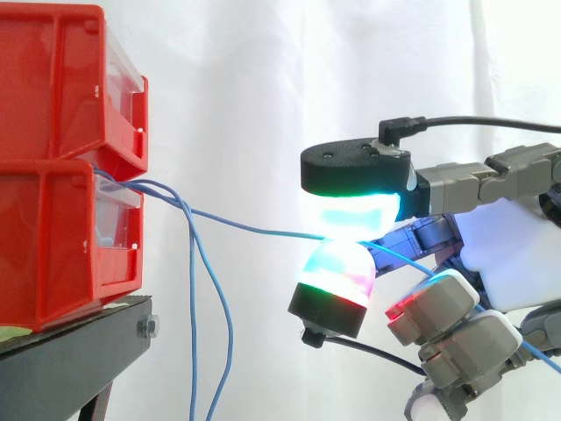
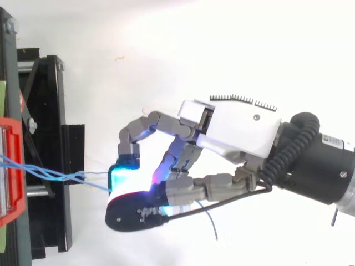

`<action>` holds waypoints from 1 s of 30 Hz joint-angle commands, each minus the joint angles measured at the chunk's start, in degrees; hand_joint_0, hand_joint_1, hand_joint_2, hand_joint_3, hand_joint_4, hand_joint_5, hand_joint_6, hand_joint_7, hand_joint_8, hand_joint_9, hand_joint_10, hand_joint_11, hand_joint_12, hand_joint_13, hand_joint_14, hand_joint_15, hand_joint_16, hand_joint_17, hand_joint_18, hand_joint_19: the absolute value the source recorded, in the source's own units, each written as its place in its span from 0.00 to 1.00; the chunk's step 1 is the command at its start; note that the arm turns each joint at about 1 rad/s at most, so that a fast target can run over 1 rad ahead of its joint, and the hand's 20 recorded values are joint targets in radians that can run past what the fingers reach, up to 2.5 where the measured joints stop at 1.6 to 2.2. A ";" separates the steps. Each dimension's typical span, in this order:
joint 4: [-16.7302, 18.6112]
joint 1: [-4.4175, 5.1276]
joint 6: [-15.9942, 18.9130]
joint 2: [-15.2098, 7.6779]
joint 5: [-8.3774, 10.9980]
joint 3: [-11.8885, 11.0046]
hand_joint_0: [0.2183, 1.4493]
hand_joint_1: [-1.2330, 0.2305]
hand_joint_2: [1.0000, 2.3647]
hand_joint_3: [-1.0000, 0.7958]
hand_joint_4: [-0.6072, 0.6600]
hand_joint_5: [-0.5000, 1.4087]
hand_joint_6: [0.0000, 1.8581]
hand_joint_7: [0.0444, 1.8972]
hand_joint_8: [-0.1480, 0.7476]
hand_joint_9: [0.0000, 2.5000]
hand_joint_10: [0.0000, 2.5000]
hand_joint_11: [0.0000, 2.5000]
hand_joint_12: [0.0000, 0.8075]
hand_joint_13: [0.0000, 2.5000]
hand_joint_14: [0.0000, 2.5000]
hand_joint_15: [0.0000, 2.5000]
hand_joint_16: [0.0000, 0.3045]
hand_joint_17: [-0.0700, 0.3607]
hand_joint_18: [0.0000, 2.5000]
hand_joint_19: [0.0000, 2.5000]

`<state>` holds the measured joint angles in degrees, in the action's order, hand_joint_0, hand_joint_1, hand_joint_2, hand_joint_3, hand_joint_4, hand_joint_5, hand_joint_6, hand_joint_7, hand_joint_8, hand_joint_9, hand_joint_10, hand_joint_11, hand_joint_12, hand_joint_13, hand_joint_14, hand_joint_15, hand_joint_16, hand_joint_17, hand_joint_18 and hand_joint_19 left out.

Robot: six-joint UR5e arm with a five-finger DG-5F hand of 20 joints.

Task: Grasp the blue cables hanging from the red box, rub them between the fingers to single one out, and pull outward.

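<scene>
Blue cables leave the red bins at left; two hang down beside the black stand. One strand runs taut rightward, pinched between glowing pads of the hand.

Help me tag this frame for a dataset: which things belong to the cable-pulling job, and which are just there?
Job: hand, pinching one blue cable; other blue cables, hanging; red bins.
Just there: black stand; white curtain.

A black stand with a bolt fronts a white curtain.
</scene>
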<state>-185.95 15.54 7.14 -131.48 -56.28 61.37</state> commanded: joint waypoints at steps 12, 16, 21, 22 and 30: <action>2.78 0.01 -0.29 0.00 -0.59 0.07 0.29 0.35 0.02 0.54 0.52 0.20 0.49 0.61 0.53 0.55 0.00 0.54 0.44 0.57 0.00 0.54 0.18 0.45 0.32 0.26; 2.78 0.01 -0.29 0.00 -0.59 0.07 0.29 0.35 0.02 0.54 0.52 0.20 0.49 0.61 0.53 0.55 0.00 0.54 0.45 0.57 0.00 0.53 0.18 0.45 0.32 0.26; 2.78 0.01 -0.29 0.00 -0.50 0.07 0.29 0.35 0.02 0.54 0.52 0.20 0.49 0.61 0.53 0.55 0.00 0.54 0.44 0.57 0.00 0.53 0.18 0.45 0.33 0.26; 2.78 0.01 -0.29 0.00 -0.50 0.07 0.29 0.35 0.02 0.55 0.52 0.20 0.48 0.61 0.53 0.55 0.00 0.54 0.44 0.57 0.00 0.54 0.18 0.45 0.33 0.26; 2.87 0.01 -0.29 0.00 -0.59 0.07 0.29 0.35 0.02 0.55 0.52 0.20 0.49 0.61 0.53 0.55 0.00 0.54 0.45 0.56 0.00 0.53 0.18 0.45 0.32 0.26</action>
<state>-183.14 15.56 6.86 -131.48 -56.80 61.44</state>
